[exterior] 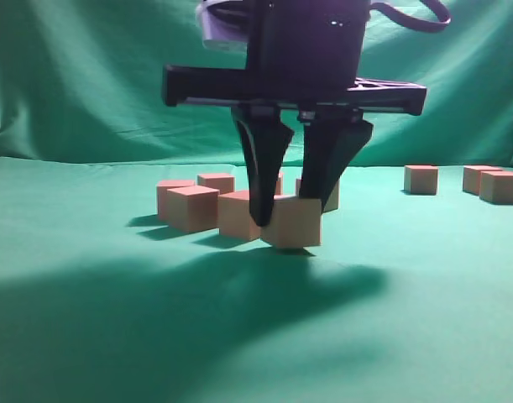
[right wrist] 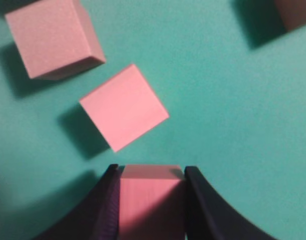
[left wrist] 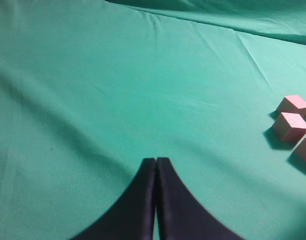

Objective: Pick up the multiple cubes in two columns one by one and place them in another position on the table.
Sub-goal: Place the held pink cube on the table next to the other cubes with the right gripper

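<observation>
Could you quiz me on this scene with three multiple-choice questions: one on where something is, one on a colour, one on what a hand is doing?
1. Where do the three cubes set apart from the main cluster sit in the exterior view?
A. far right
B. far left
C. front centre

2. What colour is the cloth on the table?
A. red
B. white
C. teal-green

3. What is the right hand doing?
A. hanging open over bare cloth
B. closed on a cube
C. out of sight

Answers:
1. A: the three separate cubes lie at the right edge, away from the cluster.
2. C: the cloth is teal-green in all three views.
3. B: the right wrist view shows the held cube between both fingers. The left hand is shut on nothing.
</observation>
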